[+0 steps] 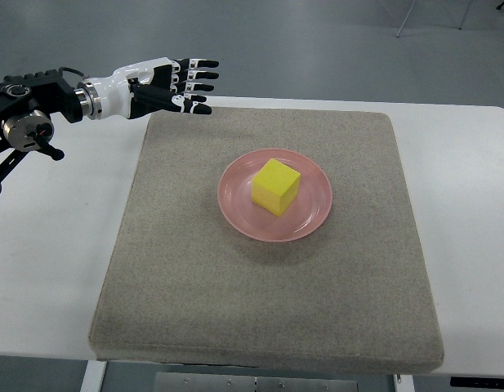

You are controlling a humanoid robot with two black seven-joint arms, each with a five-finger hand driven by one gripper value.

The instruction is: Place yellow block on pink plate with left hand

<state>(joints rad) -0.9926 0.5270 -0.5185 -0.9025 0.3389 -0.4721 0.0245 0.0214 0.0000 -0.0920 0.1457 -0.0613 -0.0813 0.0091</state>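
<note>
The fingers (194, 82) of the left hand (166, 84) are being held straight and empty at the upper left of the frame. The yellow block (275, 186), a bright matte cube, is being carried by the pink plate (235, 204) at centre, on the grey mat (268, 310) covering the worktop (47, 269).

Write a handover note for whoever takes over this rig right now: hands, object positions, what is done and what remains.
Left hand: open, fingers extended, holding nothing, at the far left corner of the grey felt mat, well clear of the plate.
Right hand: not in view.
Yellow foam cube: sitting on the round pink plate, near its centre, mid-mat.
Done: block placed and released.
Left: nothing apparent, apart perhaps from parking the left arm.
</note>
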